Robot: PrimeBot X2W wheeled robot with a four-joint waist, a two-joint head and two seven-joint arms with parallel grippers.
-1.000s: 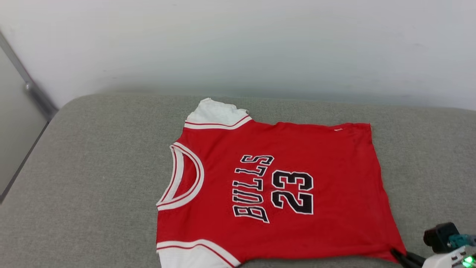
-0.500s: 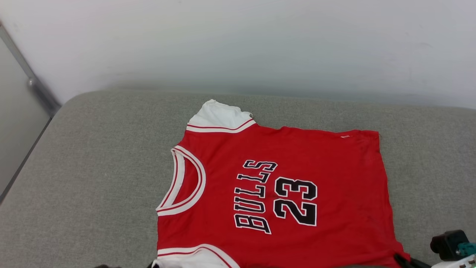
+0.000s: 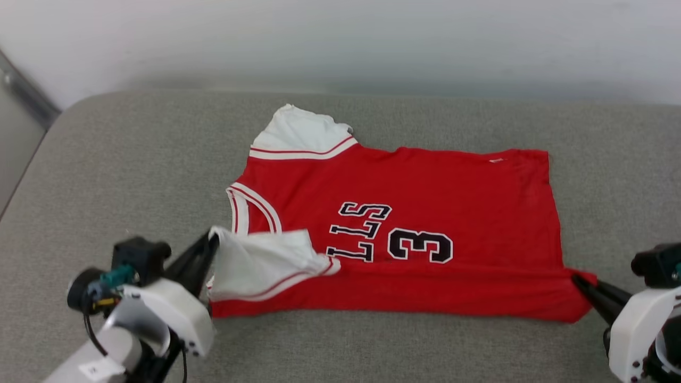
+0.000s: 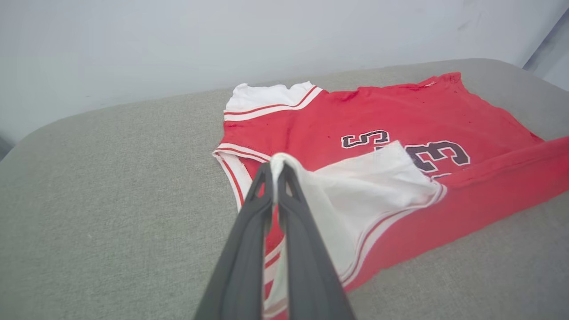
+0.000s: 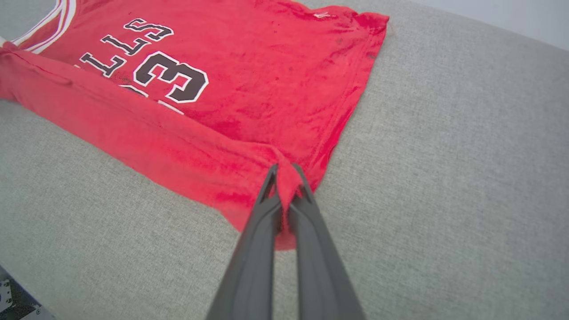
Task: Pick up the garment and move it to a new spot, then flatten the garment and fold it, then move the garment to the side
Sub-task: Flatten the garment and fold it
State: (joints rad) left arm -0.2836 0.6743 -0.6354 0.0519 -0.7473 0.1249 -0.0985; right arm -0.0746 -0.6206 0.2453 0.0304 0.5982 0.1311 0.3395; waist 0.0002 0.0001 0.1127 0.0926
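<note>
At the near edge of the grey cushion [image 3: 117,159], the left gripper [image 3: 212,243] is clamped on the near sleeve [image 3: 260,260] and the right gripper [image 3: 577,279] on the red hem corner of the garment [image 3: 436,202]. Pinching both ends of 1 side lets that edge travel evenly, so a near strip lies doubled over the front, hiding lettering beside the 3. Beyond, the far sleeve [image 3: 298,133] lies flat towards the wall [image 3: 340,37].
</note>
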